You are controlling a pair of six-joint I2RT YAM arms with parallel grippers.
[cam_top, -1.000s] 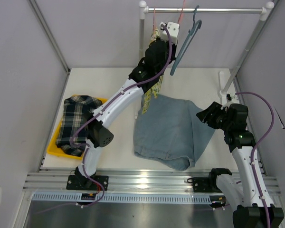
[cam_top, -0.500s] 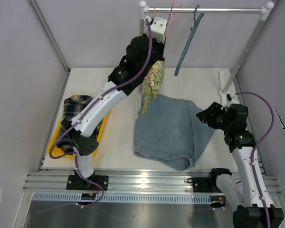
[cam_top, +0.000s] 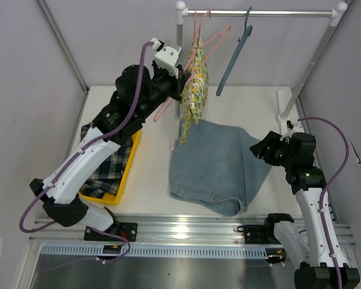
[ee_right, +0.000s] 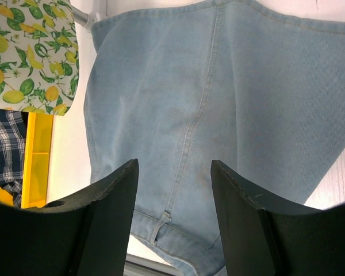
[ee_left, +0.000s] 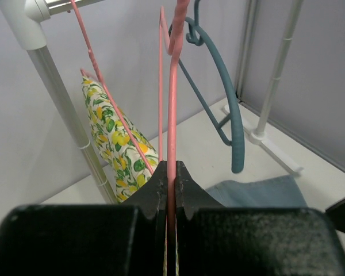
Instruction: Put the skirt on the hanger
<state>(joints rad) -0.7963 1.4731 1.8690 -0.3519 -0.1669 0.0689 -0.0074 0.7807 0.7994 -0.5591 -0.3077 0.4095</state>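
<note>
The lemon-print skirt [cam_top: 197, 87] hangs under the rail next to the left post, on a pink wire hanger [cam_top: 198, 27] hooked on the rail. It also shows in the left wrist view [ee_left: 112, 144] and the right wrist view [ee_right: 29, 57]. My left gripper [cam_top: 179, 77] is just left of the skirt. In the left wrist view it [ee_left: 171, 172] is shut on the wire of the second pink hanger [ee_left: 172, 103], which slants up to the right towards the rail [cam_top: 219, 36]. My right gripper [cam_top: 262, 147] is open and empty over the denim skirt [ee_right: 175, 190].
A blue-grey hanger [cam_top: 234, 54] hangs on the rail [cam_top: 277, 12] right of the skirt. The blue denim skirt [cam_top: 216, 168] lies flat mid-table. The dark plaid shirt [cam_top: 105, 162] lies in a yellow tray [cam_top: 123, 174] at the left. The rack's right post base stands at far right.
My left arm has swung left and away from the rail, shut on a pink hanger. The skirt now hangs clear of the arm. The right arm has not moved.
</note>
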